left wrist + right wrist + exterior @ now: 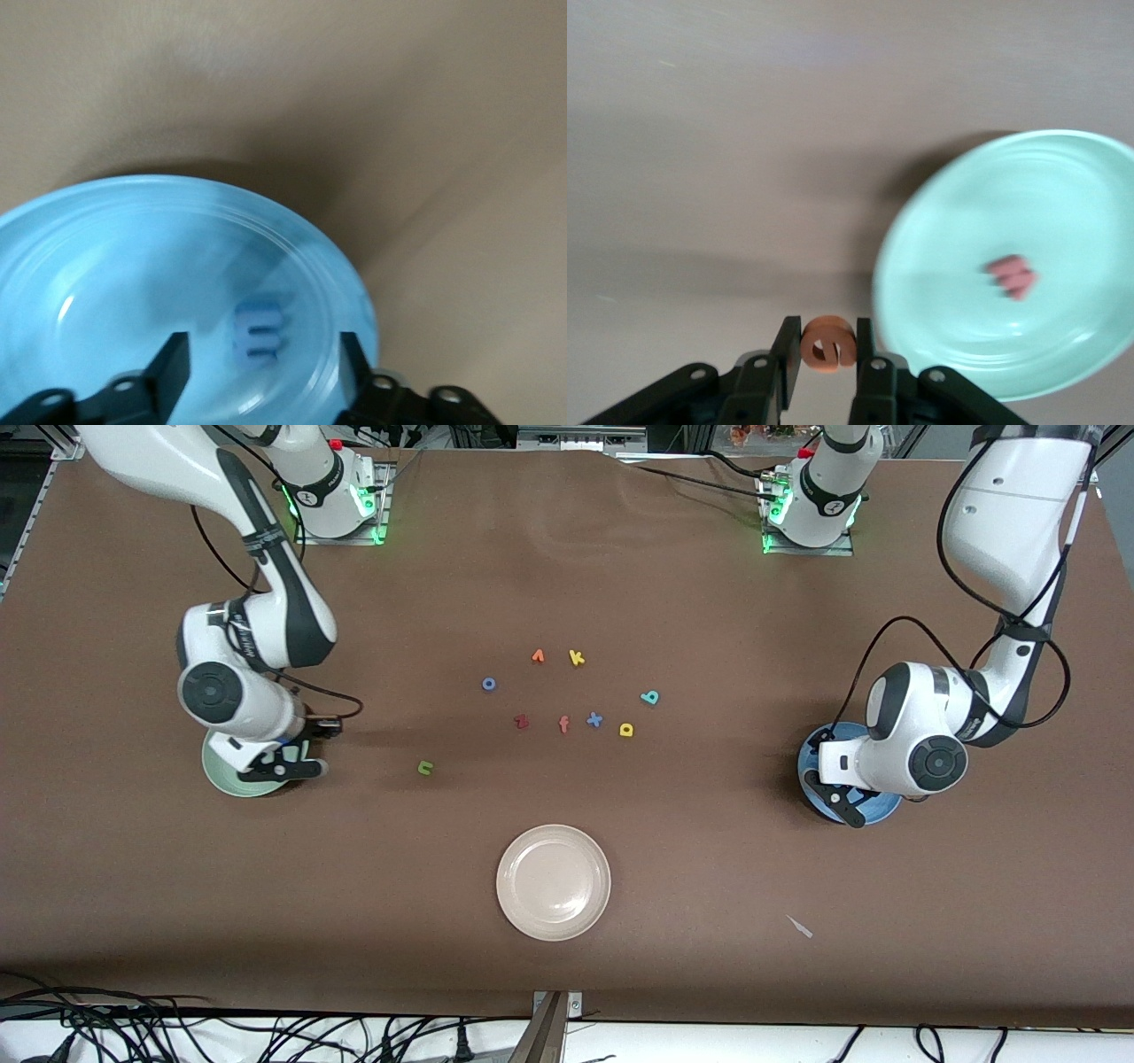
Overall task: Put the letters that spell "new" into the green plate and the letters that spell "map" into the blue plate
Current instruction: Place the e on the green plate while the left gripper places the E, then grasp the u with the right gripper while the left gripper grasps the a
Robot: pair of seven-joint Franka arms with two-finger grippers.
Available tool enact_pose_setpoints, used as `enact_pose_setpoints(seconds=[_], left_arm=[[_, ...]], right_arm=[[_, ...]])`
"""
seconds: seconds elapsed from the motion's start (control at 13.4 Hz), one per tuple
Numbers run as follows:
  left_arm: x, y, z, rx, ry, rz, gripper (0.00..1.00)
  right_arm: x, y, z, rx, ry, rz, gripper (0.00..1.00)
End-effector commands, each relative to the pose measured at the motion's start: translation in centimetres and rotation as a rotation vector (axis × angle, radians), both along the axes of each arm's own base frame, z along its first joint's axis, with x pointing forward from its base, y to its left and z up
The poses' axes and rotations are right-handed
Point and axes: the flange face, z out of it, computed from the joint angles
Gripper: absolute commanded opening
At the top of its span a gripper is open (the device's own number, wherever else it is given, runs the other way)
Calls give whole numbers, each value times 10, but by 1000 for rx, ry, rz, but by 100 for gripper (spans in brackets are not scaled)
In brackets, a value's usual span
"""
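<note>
Pincer, left (263, 350): wide over blue m (258, 331) in blue plate (106, 230) | pincer, right (826, 350): clamped orange e (827, 343) beside green plate (1063, 195), pinkish-red w (1013, 275) inside.

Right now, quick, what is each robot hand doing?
Left gripper: jaws open over the round blue plate, small blue foam letter m lying in it.
Right gripper: jaws shut on the small orange foam letter e, beside the round mint-green plate.

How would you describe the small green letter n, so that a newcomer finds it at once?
Start at the green plate toward the right arm's end of the table. Beside it, toward the cream plate, lies the green n. It lies alone, nearer the front camera than the letter cluster, and is the only green letter.
</note>
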Motion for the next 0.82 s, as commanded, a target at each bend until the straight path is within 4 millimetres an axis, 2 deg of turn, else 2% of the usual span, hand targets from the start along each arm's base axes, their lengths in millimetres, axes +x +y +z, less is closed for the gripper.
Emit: enact_pose_setpoints(seconds=[0.0, 0.07, 0.22, 0.3, 0.37, 0.45, 0.6, 0.67, 0.75], left_arm=[[-2, -23, 43, 29, 12, 33, 100], [-3, -46, 50, 40, 13, 87, 100], [-11, -105, 61, 68, -4, 259, 100], [-20, -139, 63, 87, -6, 361, 100], [-27, -162, 63, 108, -11, 462, 100], [-31, -180, 60, 113, -16, 527, 100], [-40, -223, 52, 95, -55, 602, 100], [-50, -246, 44, 103, -66, 638, 100], [-53, -261, 33, 95, -75, 685, 100]], right_arm=[[-26, -45, -8, 10, -40, 67, 8], [-34, -55, -19, 13, -62, 75, 8], [-48, -70, -39, 20, -95, 119, 11], [-47, -78, -39, 20, -95, 125, 34], [-44, -79, -34, 23, -100, 120, 87], [-40, -78, -27, 24, -91, 119, 100], [-24, -71, -7, 20, -39, 119, 100], [-16, -61, 1, 20, -18, 117, 100], [-9, -42, 11, 39, -13, 143, 100]])
